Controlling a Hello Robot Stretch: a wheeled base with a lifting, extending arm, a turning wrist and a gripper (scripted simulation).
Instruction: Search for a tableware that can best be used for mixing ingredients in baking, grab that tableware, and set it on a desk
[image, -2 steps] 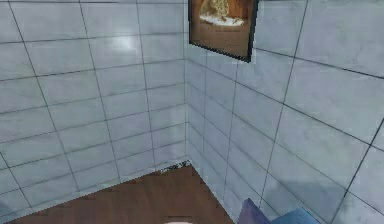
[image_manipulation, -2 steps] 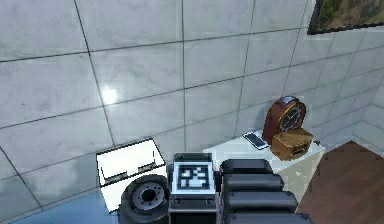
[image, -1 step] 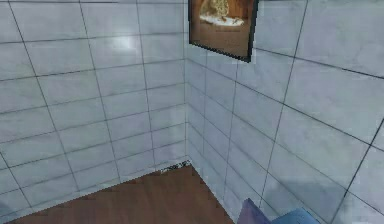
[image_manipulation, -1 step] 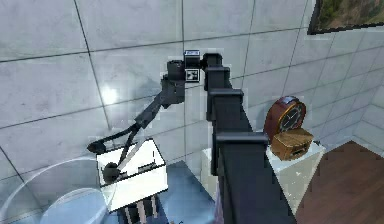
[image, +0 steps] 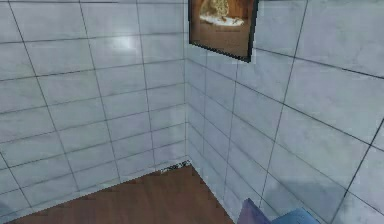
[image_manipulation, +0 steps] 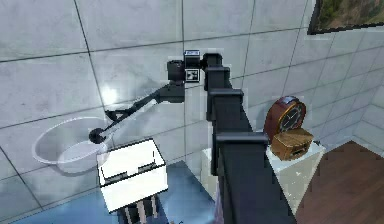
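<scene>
Item: clear, pale bowl (image_manipulation: 60, 148), round and shallow, rim turned up
Location of item: at the arm side view's left, in front of the tiled wall (image_manipulation: 120, 40), hanging clear of every surface
Tool: gripper (image_manipulation: 100, 132), dark body with two thin fingers (image_manipulation: 135, 112) slanting down and left to the bowl's rim
Tool load: holds the bowl at its far end
Tool state: whether the fingers are spread or pressed together cannot be told
Arm (image_manipulation: 235, 140): dark square bar rising from the bottom edge, with two white marker squares (image_manipulation: 192, 62) at its far end
Below the bowl: white box-shaped thing (image_manipulation: 130, 175), just right of and lower than the bowl, over a blue surface (image_manipulation: 185, 195)
Right of the arm: brown domed wooden thing (image_manipulation: 285, 125) standing on a white stand (image_manipulation: 300, 165), near the wall
Upper right corner: edge of a dark frame (image_manipulation: 350, 15) on the wall
Forward view, walls: pale tiled corner (image: 185, 110)
Forward view, wall fitting: framed picture (image: 222, 25) on the right-hand wall, at the top edge
Forward view, floor: dark wood floor (image: 140, 200)
Forward view, lower right: corner of a blue thing (image: 300, 215), kind not told
</scene>
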